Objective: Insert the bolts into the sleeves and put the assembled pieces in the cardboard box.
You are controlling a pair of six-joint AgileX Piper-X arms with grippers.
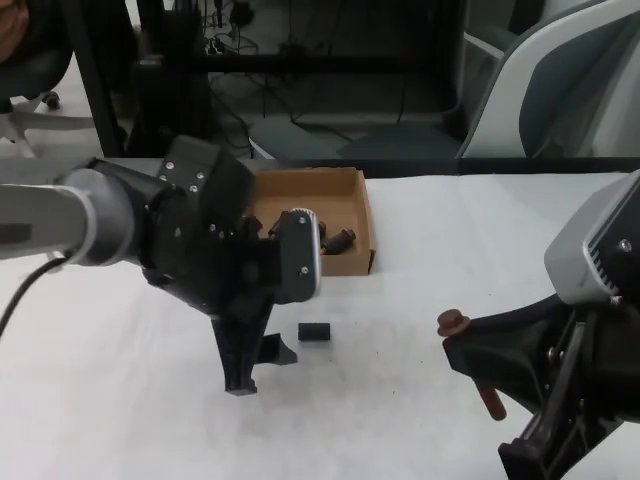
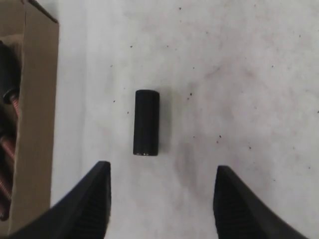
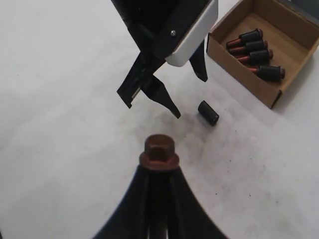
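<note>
A black sleeve (image 1: 314, 331) lies on its side on the white bench, just in front of the cardboard box (image 1: 362, 215). My left gripper (image 1: 262, 368) hangs open over the bench close beside the sleeve. In the left wrist view the sleeve (image 2: 146, 122) lies just beyond the gripper (image 2: 159, 199), level with the gap between the spread fingers. My right gripper (image 1: 470, 350) is at the near right, shut on a rusty brown bolt (image 3: 160, 152) whose head sticks out past the fingertips. The sleeve (image 3: 208, 112) also lies ahead of that bolt.
The cardboard box (image 3: 239, 74) holds several assembled bolt-and-sleeve pieces (image 3: 251, 47). Its wall (image 2: 35, 124) stands close to the left gripper. Open white bench spreads in front and between the arms. Chairs and a dark frame stand behind the bench.
</note>
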